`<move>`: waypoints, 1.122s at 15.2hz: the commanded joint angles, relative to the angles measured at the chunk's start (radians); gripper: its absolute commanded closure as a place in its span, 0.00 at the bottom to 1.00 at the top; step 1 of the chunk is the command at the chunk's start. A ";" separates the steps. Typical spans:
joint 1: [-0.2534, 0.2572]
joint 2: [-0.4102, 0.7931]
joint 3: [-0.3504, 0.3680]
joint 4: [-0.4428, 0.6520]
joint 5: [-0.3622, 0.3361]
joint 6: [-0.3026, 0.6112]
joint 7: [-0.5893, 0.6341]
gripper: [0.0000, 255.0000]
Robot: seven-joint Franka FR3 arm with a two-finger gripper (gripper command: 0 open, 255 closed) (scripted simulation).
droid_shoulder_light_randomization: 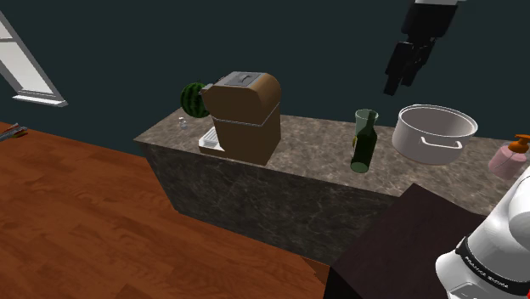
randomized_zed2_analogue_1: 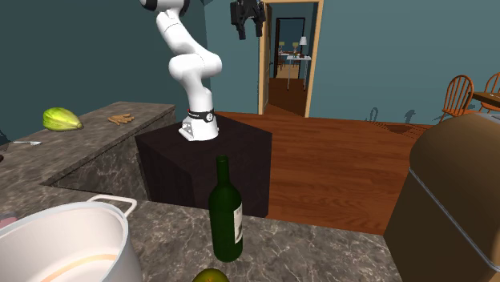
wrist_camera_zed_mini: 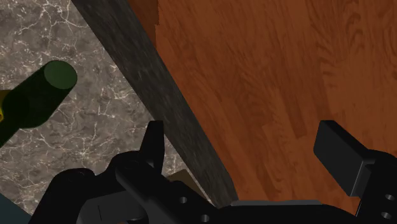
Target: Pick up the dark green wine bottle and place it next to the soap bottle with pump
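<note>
- One dark green wine bottle [droid_shoulder_light_randomization: 364, 140] is seen standing upright on the marbled grey table [droid_shoulder_light_randomization: 314, 144], near the table's closer edge in the shoulder view.
- A white pot [droid_shoulder_light_randomization: 433, 132] is set just to the shoulder view's right of the bottle. Farther right stands a pink soap bottle [droid_shoulder_light_randomization: 510, 157] with an orange pump. The two bottles are well apart, with the pot between them.
- A brown appliance [droid_shoulder_light_randomization: 246, 115] is placed to the shoulder view's left of the wine bottle, with a watermelon [droid_shoulder_light_randomization: 194, 99] behind it.
- The black claw [droid_shoulder_light_randomization: 399, 81] is held high above the table, up and to the shoulder view's right of the wine bottle, touching nothing.
- In the wrist view the claw's fingers [wrist_camera_zed_mini: 340, 153] are spread apart with nothing between them. The wooden floor [wrist_camera_zed_mini: 267, 76] is seen beyond them, and the bottle's top lies off to one side over the table.
</note>
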 commanded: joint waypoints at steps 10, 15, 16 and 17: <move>-0.055 0.196 -0.106 -0.038 -0.094 0.204 -0.112 0.00; -0.081 0.337 -0.165 -0.018 -0.130 0.314 -0.169 0.00; -0.086 0.367 -0.177 -0.011 -0.136 0.335 -0.180 0.00; -0.090 0.398 -0.188 -0.002 -0.140 0.356 -0.191 0.00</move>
